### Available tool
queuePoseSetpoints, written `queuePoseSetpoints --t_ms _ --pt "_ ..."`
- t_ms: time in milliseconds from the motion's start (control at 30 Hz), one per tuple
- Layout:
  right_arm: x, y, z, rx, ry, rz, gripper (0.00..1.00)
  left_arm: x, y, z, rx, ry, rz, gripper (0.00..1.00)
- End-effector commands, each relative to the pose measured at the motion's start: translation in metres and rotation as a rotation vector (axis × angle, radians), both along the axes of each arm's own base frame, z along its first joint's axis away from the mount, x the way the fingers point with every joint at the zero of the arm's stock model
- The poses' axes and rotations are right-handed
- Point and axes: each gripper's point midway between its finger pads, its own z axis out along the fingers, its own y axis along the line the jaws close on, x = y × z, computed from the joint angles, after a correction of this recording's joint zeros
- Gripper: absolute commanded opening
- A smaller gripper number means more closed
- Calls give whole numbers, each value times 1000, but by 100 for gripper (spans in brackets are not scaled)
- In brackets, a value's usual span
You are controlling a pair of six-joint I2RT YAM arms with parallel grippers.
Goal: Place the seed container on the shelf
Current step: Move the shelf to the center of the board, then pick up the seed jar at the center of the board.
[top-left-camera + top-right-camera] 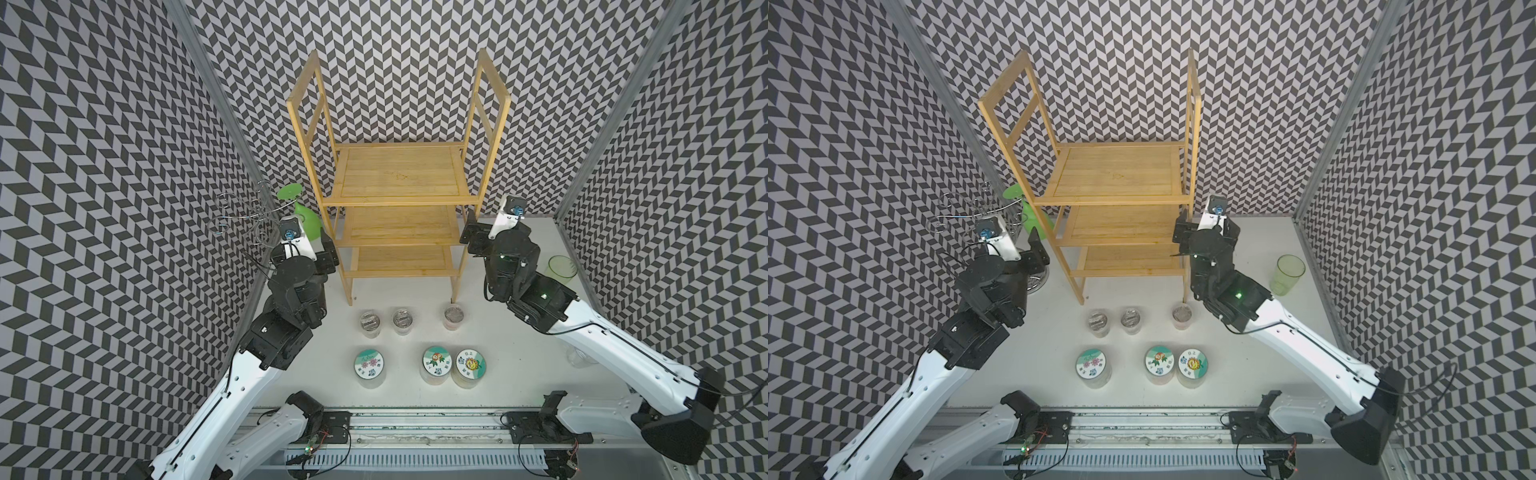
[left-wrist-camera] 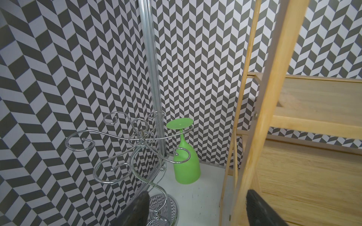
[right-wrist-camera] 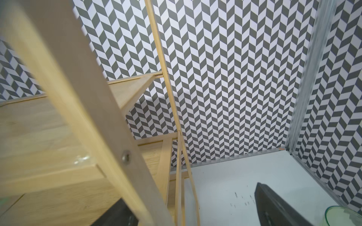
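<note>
Legible print occurs only on round labels of three jar lids, near row on the bench (image 1: 409, 353). Right-hand lid (image 1: 471, 365): two characters at its far edge read roughly "日上" in both top views; the remaining rim characters are too small to read. Middle lid (image 1: 436, 360) and left-hand lid (image 1: 370, 363): characters present but illegible.

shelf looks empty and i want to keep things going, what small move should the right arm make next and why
Probably back the right hand straight away from the shelf. Its fingers stand open on either side of the shelf's front post, holding nothing, while its visible tiers are bare and the lidded jars wait on the table in front.
</note>
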Motion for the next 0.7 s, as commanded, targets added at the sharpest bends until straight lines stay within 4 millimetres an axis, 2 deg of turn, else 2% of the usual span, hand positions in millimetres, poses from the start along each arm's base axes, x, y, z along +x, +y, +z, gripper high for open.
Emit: queuePoseSetpoints --t_ms 0,267,467,667 --pt "-24 -7 -3 56 68 21 100 -7 3 3 -41 6 -17 78" --pt "-68 2 -59 80 324 88 98 -9 -4 -16 -60 84 -62 78" --pt "-97 15 -104 108 578 145 95 -12 -12 -33 -87 185 -99 78" --pt "-129 20 -154 97 864 141 96 -21 -17 -55 -109 266 -132 78"
